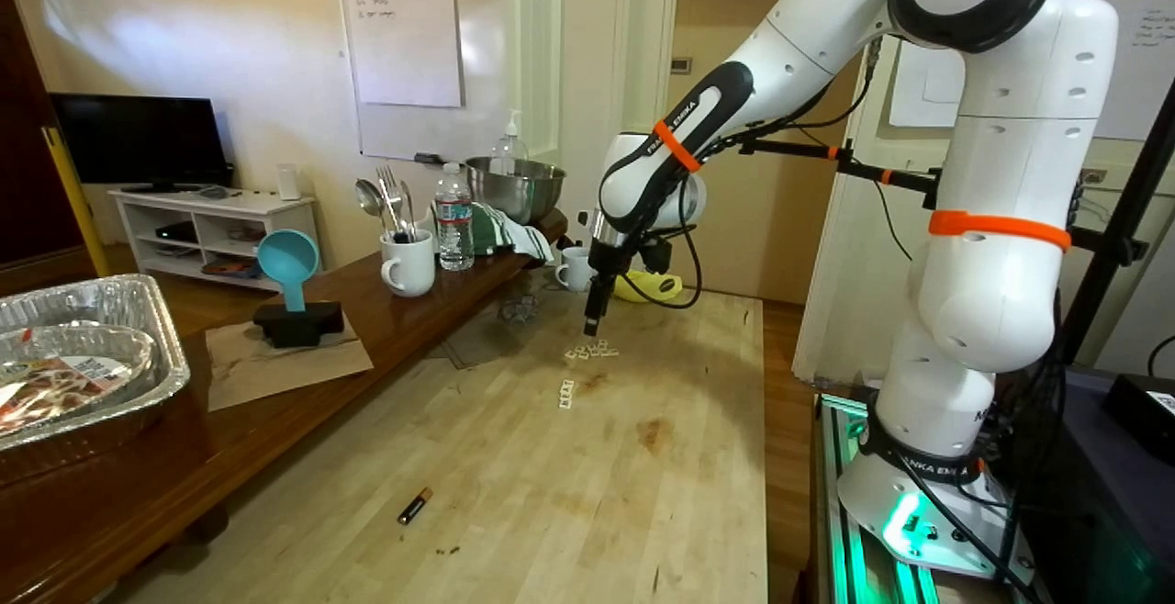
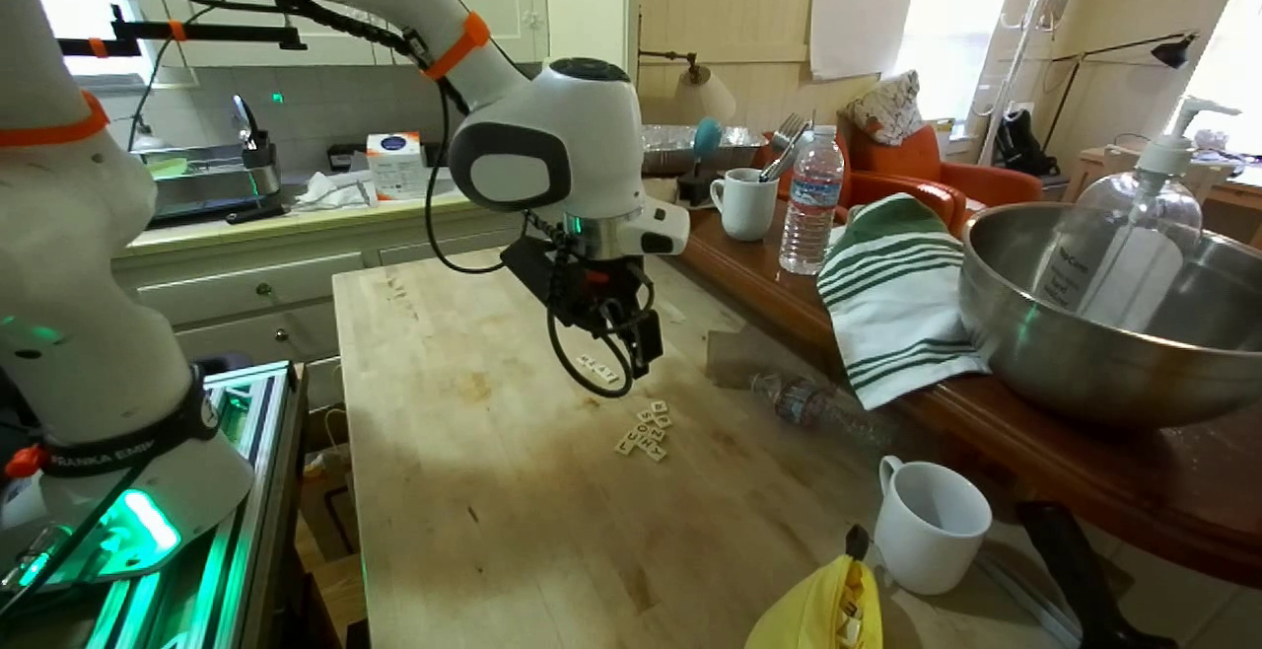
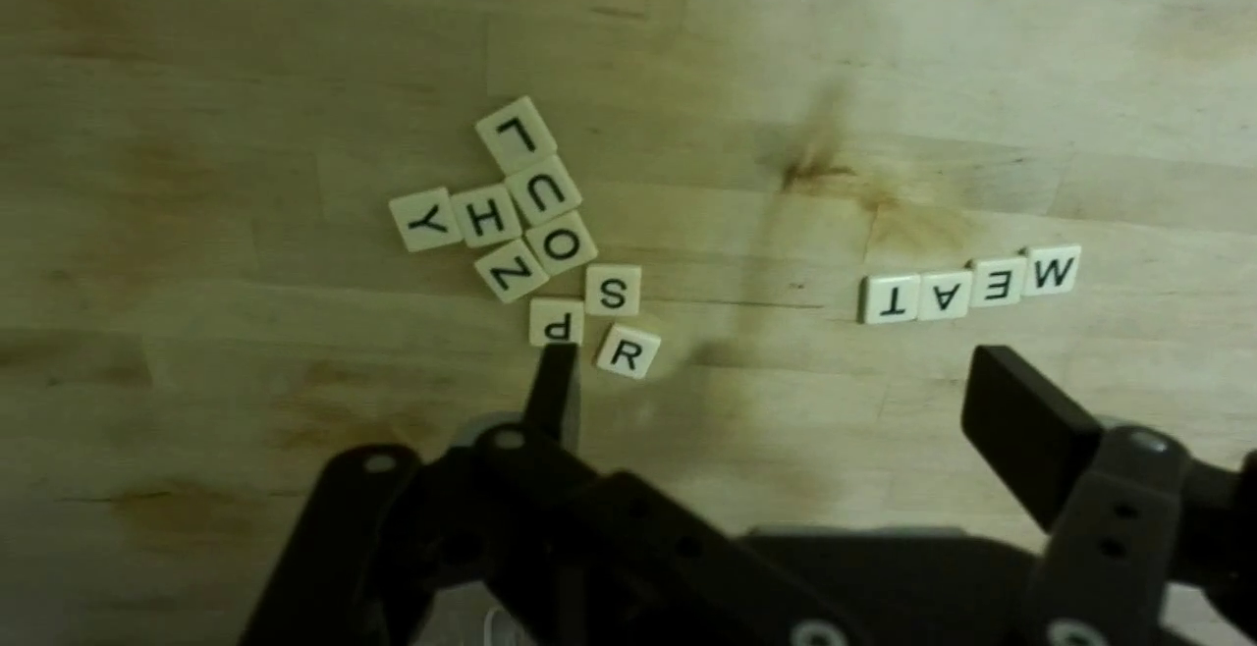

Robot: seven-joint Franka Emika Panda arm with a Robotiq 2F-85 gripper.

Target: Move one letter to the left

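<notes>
The hand (image 3: pixel 775 356) (spread wide) hovers near the letter tiles (image 3: pixel 562 242).

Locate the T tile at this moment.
In the wrist view, the T tile lies right of centre, leftmost in the four-tile row, beside the A tile.

The table (image 1: pixel 551 494) bears a tile cluster (image 3: pixel 561 242) near a tile row (image 3: pixel 994 283).

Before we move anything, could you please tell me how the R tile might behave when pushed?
The R tile lies flat, so it would probably slide, not roll. It looks small, hence likely light; its crisp edges suggest stiffness.
</notes>
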